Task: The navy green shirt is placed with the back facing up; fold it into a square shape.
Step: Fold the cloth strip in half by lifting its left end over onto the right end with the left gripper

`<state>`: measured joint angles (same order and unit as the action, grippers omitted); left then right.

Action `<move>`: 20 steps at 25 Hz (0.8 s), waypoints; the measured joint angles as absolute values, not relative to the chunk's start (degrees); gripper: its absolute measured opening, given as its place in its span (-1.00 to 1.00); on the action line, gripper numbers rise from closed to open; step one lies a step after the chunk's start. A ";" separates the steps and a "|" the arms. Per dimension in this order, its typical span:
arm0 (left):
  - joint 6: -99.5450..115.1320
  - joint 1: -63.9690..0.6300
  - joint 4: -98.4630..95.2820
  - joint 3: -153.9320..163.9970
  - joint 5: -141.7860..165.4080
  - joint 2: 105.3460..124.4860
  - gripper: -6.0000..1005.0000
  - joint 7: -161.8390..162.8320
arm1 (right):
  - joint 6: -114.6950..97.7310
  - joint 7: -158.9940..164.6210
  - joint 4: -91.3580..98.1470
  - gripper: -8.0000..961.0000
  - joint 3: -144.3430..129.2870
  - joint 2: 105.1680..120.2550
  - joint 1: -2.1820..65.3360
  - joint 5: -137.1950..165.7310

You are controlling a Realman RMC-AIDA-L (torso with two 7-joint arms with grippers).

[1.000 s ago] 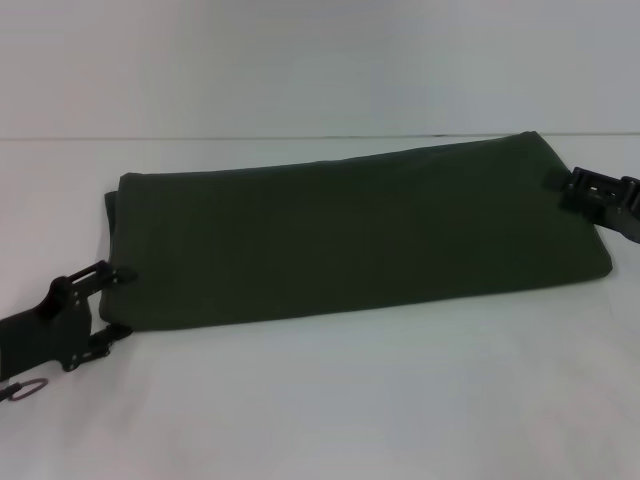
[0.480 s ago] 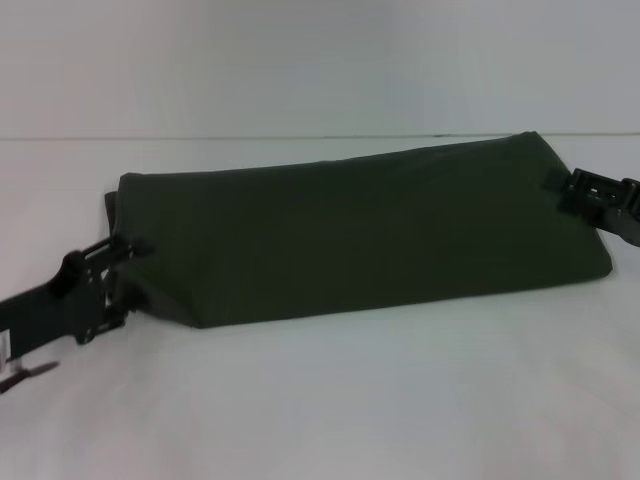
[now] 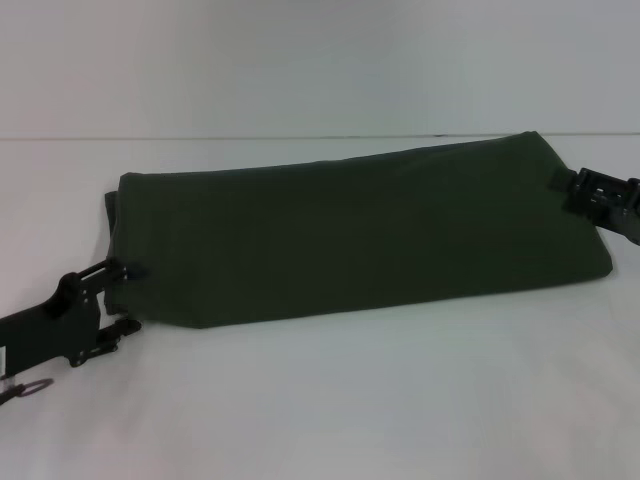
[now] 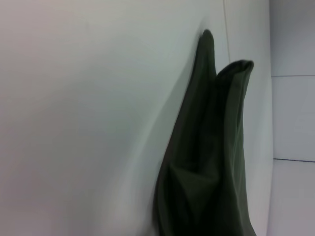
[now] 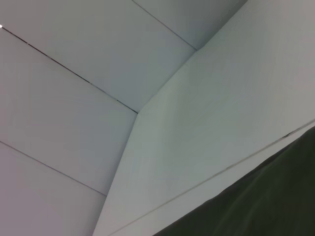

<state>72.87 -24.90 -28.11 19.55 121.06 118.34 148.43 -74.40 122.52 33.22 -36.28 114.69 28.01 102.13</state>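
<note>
The navy green shirt (image 3: 350, 235) lies on the white table (image 3: 400, 400) as a long folded band, running from near left to far right. My left gripper (image 3: 128, 297) is open at the band's left end, one finger above the near left corner and one below it. The left wrist view looks along that end of the shirt (image 4: 206, 162), whose stacked layers bulge up off the table. My right gripper (image 3: 592, 192) hovers above the shirt's far right end. The right wrist view catches only an edge of the shirt (image 5: 266, 201).
The table's back edge (image 3: 300, 137) meets a pale wall behind the shirt. Bare tabletop stretches in front of the shirt. A small ring (image 3: 30, 388) hangs from the left arm at the near left.
The left gripper went in and up at the shirt's left end, then dropped back down and outward. The near left corner of the shirt now sits pushed inward. The right gripper stayed put.
</note>
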 joint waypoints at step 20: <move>67.72 -27.88 -27.56 21.62 121.80 118.03 0.68 148.14 | -74.78 122.64 33.12 0.42 -35.59 114.69 27.89 102.13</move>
<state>67.72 -27.88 -27.56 21.62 121.80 118.03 148.14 -74.78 122.64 33.12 -35.59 114.69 27.89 102.13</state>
